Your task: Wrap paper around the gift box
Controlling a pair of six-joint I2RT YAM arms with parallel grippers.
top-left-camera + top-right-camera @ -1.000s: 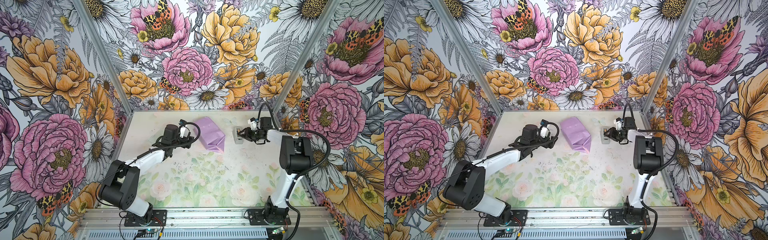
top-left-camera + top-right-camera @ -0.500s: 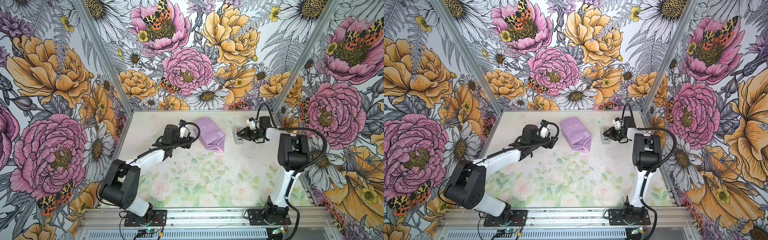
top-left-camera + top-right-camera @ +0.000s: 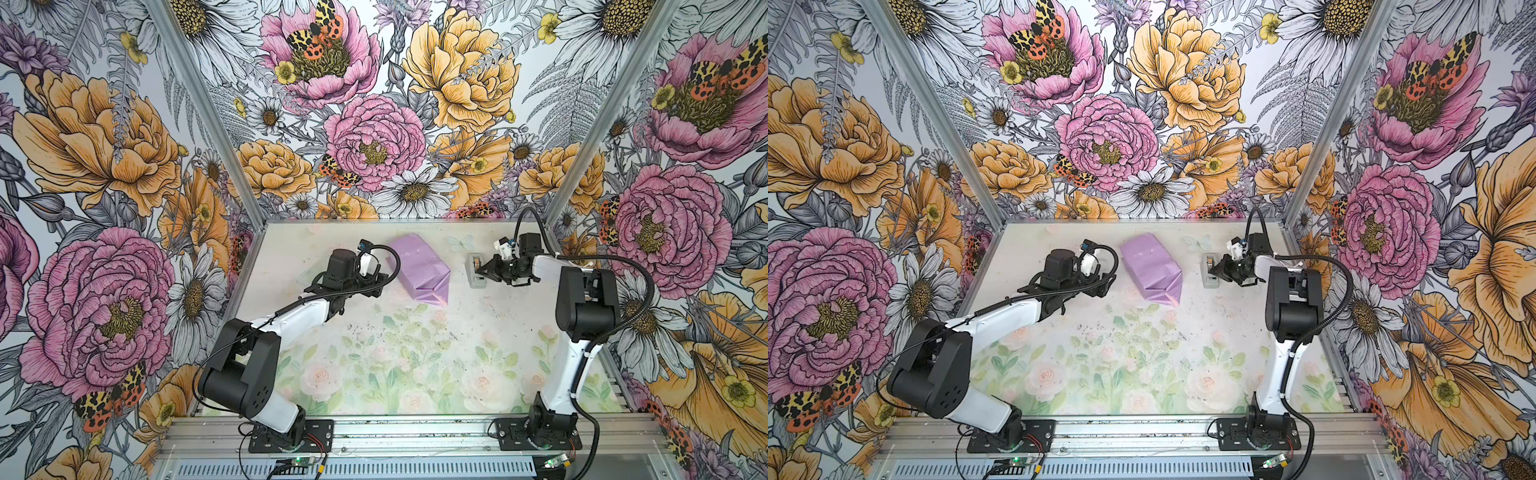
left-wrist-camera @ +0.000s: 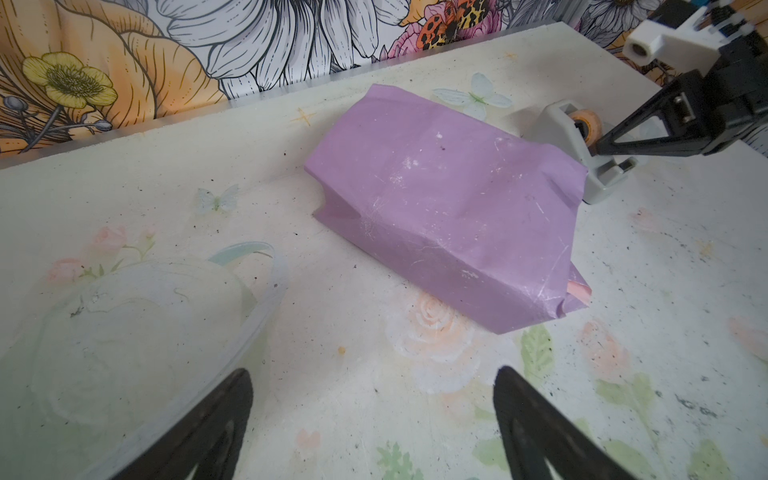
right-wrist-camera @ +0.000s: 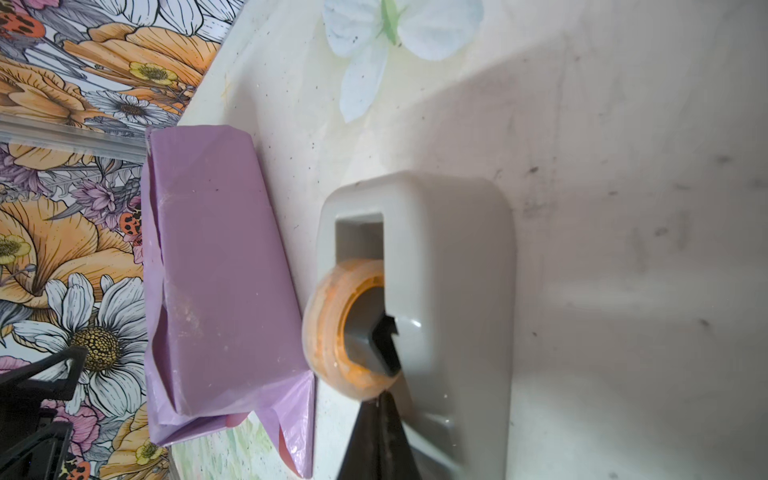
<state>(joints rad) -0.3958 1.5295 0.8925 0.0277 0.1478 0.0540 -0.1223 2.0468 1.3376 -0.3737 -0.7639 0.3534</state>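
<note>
Two arms at a floral-printed table [image 3: 415,365], viewed from above and from each wrist. Toward the far edge of the table, between the grippers: the paper [image 3: 417,266], lilac and creased, folded around the gift box [image 4: 436,178], with only a flat block shape showing through the sheet. Whole package lying flat, skewed to the table edges in both top views; long sides closed over, far end tucked in, end nearer the arm bases untucked and splayed onto the table, pale pink underside exposed there. Left gripper [image 4: 372,374] released: fingers spread wide, nothing between them, poised over bare table just beside the package on its left, not touching it. Clear, rounded plastic piece [image 4: 266,291] on the table next to one left finger; kind not discernible. Right gripper [image 5: 380,401] clenched: fingers pressed together to a single point, tips at the grey tape dispenser [image 3: 475,274] and touching the rim of the orange-tinted tape roll [image 5: 328,332] seated in it. Tape end pinched between the tips or not: not discernible. Dispenser upright on the table to the right of the package, near it but apart, a narrow strip of table between them. Surrounding walls [image 3: 374,124] printed with large pink and orange flowers.
</note>
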